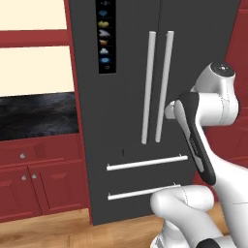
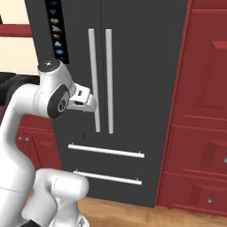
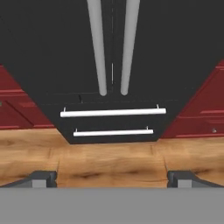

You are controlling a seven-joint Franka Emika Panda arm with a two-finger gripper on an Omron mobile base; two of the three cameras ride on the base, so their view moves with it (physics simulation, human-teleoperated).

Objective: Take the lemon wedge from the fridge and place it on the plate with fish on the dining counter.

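The gripper (image 3: 112, 178) was spread fully, nothing held or touched; the shut fridge (image 3: 112, 52) was seen ahead, well apart.

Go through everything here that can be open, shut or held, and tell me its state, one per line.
fridge: both upper doors shut, handles untouched
upper fridge drawer: shut
lower fridge drawer: shut
red base cabinet doors: shut
red drawers beside the fridge: shut
end effector: open, holding nothing, facing the fridge front
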